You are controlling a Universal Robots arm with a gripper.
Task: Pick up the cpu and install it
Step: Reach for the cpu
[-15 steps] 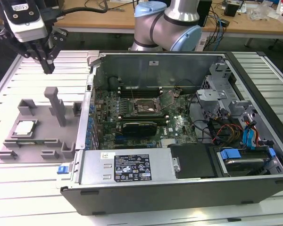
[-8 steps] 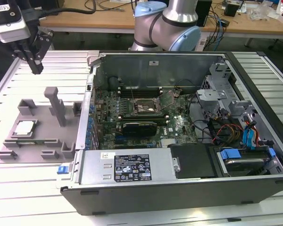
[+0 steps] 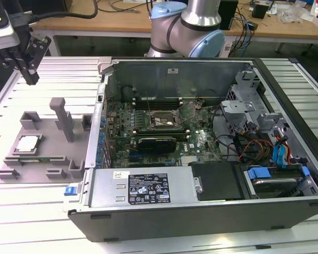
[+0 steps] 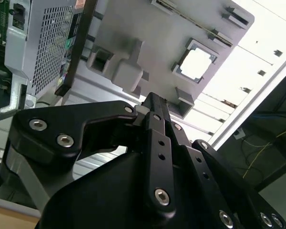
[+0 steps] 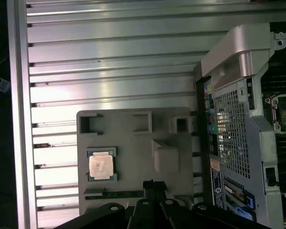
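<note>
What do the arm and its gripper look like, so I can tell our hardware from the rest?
The arm is a silver metal tube with rounded joints capped in pale blue. The gripper is matt black, built of angular linked plates fixed with silver hex-socket screws. A pale grey block sits above it, and a black cable runs off from there.

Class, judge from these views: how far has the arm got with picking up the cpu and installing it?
Done: nothing visible. The cpu lies in its pocket on the grey holder, outside the computer case. In hand: nothing; the gripper hangs apart from the cpu, shut and empty. Left: both the pickup and the fitting onto the motherboard.
</note>
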